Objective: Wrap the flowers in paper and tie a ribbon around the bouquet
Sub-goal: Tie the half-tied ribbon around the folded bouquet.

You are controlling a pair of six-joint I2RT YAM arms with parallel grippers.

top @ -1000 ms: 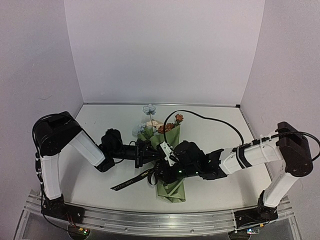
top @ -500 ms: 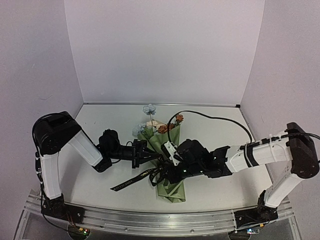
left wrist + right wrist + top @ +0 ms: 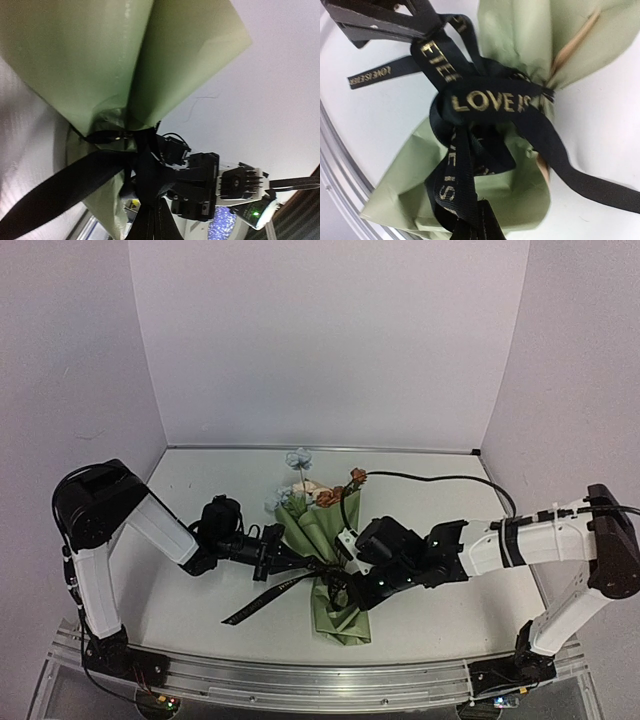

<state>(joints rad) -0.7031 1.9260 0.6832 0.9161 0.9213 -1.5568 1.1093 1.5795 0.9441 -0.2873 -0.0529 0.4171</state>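
Note:
The bouquet lies in mid-table, the flowers (image 3: 300, 480) sticking out of its far, wide end. The olive-green paper (image 3: 340, 615) is pinched at a waist and flares again toward me. The black lettered ribbon (image 3: 262, 600) is wound and knotted around that waist (image 3: 490, 100), with one tail trailing left and toward me. My left gripper (image 3: 303, 562) is shut on a ribbon strand just left of the waist; its fingers (image 3: 380, 22) show in the right wrist view. My right gripper (image 3: 342, 585) is shut on another strand (image 3: 455, 185) just right of the waist.
A black cable (image 3: 430, 480) arcs from the right arm over the table behind the bouquet. An aluminium rail (image 3: 300, 680) runs along the near edge. White walls close in the back and both sides.
The two grippers have drawn apart, the left one leftward and the right one rightward. The ribbon loop has tightened on the paper's waist. Both grippers have stayed shut on their strands.

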